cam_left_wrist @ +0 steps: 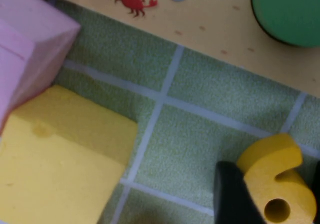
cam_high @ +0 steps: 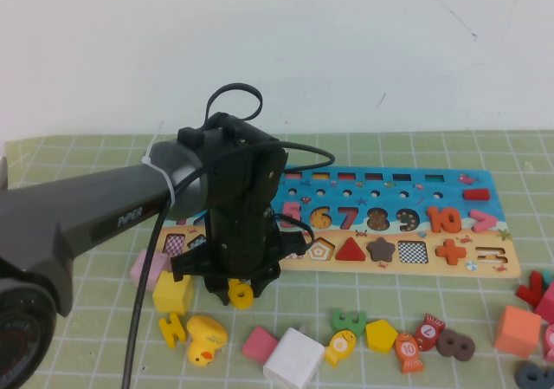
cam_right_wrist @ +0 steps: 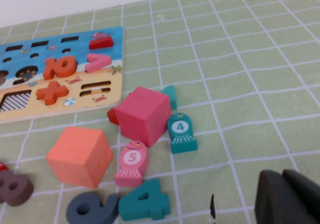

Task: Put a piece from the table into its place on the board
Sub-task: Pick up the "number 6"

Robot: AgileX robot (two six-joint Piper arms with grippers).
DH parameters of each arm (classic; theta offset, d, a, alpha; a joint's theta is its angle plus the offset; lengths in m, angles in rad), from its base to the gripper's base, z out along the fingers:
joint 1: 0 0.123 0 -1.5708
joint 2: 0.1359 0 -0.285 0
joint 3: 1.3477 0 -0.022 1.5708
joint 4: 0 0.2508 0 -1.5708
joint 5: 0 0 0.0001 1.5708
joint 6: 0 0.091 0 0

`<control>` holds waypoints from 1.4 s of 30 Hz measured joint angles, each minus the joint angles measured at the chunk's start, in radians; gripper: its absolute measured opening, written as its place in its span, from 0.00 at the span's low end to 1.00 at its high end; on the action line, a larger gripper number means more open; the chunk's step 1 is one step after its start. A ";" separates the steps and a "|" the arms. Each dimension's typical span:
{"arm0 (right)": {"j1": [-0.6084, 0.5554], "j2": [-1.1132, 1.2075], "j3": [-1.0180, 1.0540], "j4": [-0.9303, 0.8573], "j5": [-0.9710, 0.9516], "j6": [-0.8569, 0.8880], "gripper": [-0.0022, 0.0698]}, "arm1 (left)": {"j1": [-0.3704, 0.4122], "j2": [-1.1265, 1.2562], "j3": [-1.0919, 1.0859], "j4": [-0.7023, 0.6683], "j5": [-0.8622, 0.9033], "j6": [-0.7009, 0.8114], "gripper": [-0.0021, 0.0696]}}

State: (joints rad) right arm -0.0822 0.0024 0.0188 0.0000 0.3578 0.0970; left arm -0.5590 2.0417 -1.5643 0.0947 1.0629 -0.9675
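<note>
risk: I am judging that the yellow 6 (cam_high: 240,294) could tip or skate sideways if my left claw (cam_high: 235,290) pinches it off-centre, though a dark finger (cam_left_wrist: 235,194) is showing on each side of it.
crowding: yellow cube (cam_high: 173,293) is sitting just beside the claw, pink block (cam_left_wrist: 27,54) beyond it; a wide sweep could be nudging them.
piece: lying flat on the tabletop (cam_left_wrist: 200,134), right at the fingertips, just short of the board (cam_high: 498,268).
left claw: spread apart, not yet gripping, hanging low over the 6.
right claw: (cam_right_wrist: 287,199) parked well apart from the piece; shut and empty.
</note>
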 joint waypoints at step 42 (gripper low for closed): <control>0.000 0.000 0.000 0.000 0.000 0.000 0.03 | 0.014 0.000 0.000 0.012 0.002 0.523 0.40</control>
State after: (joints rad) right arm -0.0822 0.0024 0.0188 0.0000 0.3578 0.0970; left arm -0.5455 2.0417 -1.5643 0.1071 1.0649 -0.4448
